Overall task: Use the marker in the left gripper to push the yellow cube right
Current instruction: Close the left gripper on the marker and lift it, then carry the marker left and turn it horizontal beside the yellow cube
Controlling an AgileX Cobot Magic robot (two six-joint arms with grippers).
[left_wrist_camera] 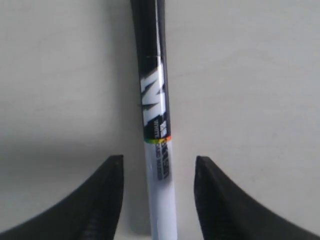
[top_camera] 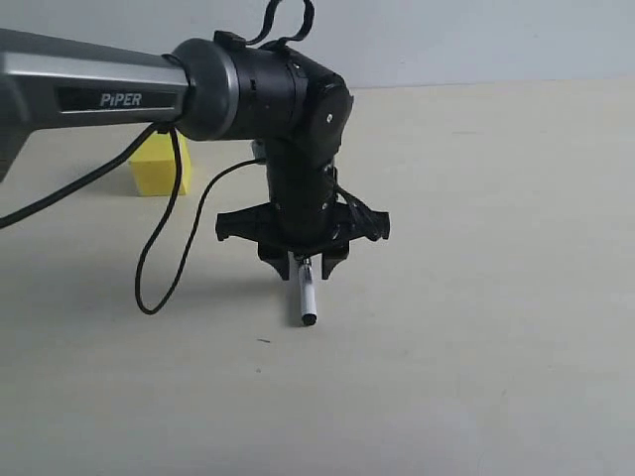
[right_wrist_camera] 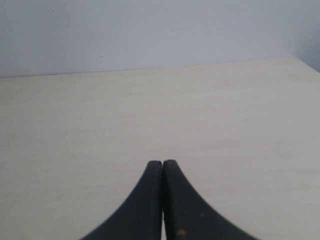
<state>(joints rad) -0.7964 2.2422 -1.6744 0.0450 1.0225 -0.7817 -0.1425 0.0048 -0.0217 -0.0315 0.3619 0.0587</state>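
Note:
The yellow cube (top_camera: 157, 167) sits on the pale table at the back left, partly behind the arm marked "PiPER" and its cable. My left gripper (top_camera: 305, 276) points down at the table, well to the right of the cube and nearer the front. The marker (top_camera: 305, 296) lies between its fingers, black end toward the front. In the left wrist view the marker (left_wrist_camera: 159, 150) runs down the middle of the left gripper (left_wrist_camera: 157, 159), with a clear gap to each finger; the jaws stand open. My right gripper (right_wrist_camera: 162, 163) is shut on nothing over bare table.
A black cable (top_camera: 164, 248) hangs from the left arm in a loop down to the table between the cube and the gripper. The pale tabletop (top_camera: 476, 297) meets a light wall at the back.

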